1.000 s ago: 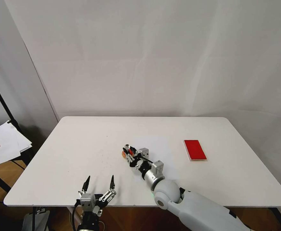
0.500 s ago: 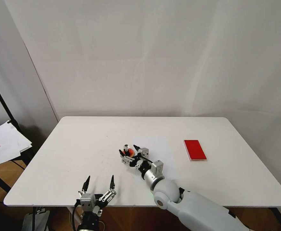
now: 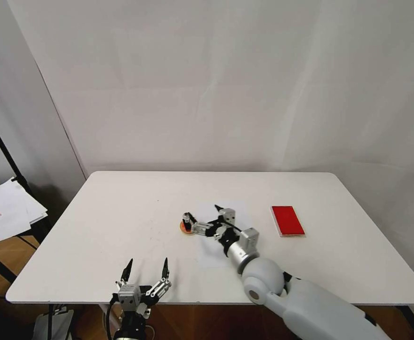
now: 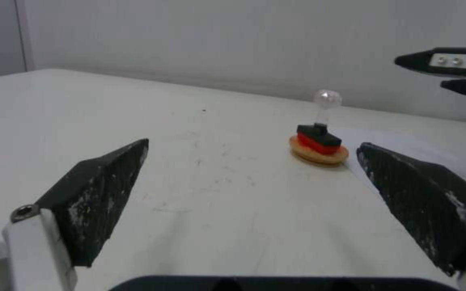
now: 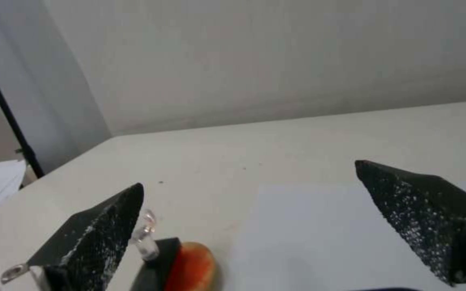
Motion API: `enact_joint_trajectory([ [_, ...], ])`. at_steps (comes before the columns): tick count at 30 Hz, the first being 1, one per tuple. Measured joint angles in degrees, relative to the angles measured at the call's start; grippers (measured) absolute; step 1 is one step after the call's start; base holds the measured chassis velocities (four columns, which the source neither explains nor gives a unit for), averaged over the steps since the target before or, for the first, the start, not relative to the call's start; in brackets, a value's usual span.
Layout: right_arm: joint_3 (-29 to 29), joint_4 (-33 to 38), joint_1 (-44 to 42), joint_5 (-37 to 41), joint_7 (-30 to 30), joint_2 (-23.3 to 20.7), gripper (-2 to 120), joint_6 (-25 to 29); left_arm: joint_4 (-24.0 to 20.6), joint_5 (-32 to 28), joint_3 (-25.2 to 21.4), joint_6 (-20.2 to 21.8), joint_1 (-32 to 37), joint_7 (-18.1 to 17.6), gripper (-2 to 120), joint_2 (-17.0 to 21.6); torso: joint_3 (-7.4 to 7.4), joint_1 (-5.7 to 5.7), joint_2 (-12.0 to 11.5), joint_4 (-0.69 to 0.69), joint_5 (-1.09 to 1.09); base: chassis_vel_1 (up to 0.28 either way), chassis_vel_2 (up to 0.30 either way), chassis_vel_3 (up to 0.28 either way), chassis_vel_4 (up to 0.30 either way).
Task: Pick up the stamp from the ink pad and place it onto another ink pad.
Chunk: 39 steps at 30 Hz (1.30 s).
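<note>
The stamp, black-bodied with a round silvery knob, stands upright on the small round orange ink pad near the table's middle. My right gripper is open just to the right of it, one finger beside the round pad and nothing between the fingers. In the right wrist view the stamp and round pad sit by one finger of that gripper. The red rectangular ink pad lies bare to the right. My left gripper waits open at the front edge, facing the stamp on the round pad.
A white paper sheet lies on the table under my right forearm. Loose papers rest on a stand off the table's left side, beside a black pole. A white backdrop rises behind the table.
My right gripper was shut on the stamp over the round pad, then opened and drew back to the right. The stamp now stands free on the round pad. The left arm stayed still.
</note>
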Motion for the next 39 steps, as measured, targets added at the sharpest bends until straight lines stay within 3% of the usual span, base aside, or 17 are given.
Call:
enact_joint_trajectory([
  [6,9.08,6.23,-12.29,-3.26,0.55,-3.87,100,0.08,0.0,0.0,0.01,0.0,0.0,0.0,102,0.02,0.0,0.0,0.0,-0.01,0.02,0.0,0.0,0.0,0.0],
  [10,20.57,13.04,-23.71,-7.09,2.57,-6.64,100,-0.69,0.0,0.0,0.0,0.0,0.0,0.0,102,0.01,-0.01,-0.01,0.0,0.01,-0.01,0.0,0.0,0.0,0.0],
  [11,20.57,13.04,-23.71,-7.09,2.57,-6.64,100,-0.69,0.0,0.0,0.0,0.0,0.0,0.0,102,0.01,-0.01,-0.01,0.0,0.01,-0.01,0.0,0.0,0.0,0.0],
  [14,27.94,17.57,-32.29,-10.89,4.36,-8.04,100,-1.59,0.0,0.0,0.0,0.0,0.0,0.0,102,0.02,-0.01,-0.01,0.0,0.0,-0.01,0.0,0.0,0.0,0.0],
  [18,33.33,20.45,-39.52,-13.52,4.63,-7.26,100,-1.15,0.0,0.0,0.0,0.0,0.0,0.0,102,0.02,-0.01,-0.01,0.0,0.01,0.01,0.0,0.0,0.0,0.0],
  [20,36.9,22.36,-45.49,-16.08,4.0,-4.85,100,0.62,0.0,0.0,0.0,0.0,0.0,0.0,102,0.03,-0.01,-0.01,0.01,-0.01,-0.01,0.0,0.0,0.0,0.0],
  [27,39.86,23.39,-54.07,-20.75,1.54,-0.55,100,4.74,0.0,0.0,0.0,0.0,0.0,0.0,102,0.02,-0.01,-0.01,0.01,0.0,-0.01,0.0,0.0,0.0,0.0],
  [39,39.09,22.02,-57.94,-27.4,-0.14,3.93,100,8.09,0.0,0.0,0.0,0.0,0.0,0.0,102,0.02,0.0,0.0,0.01,0.0,0.0,0.0,0.0,0.0,0.0],
])
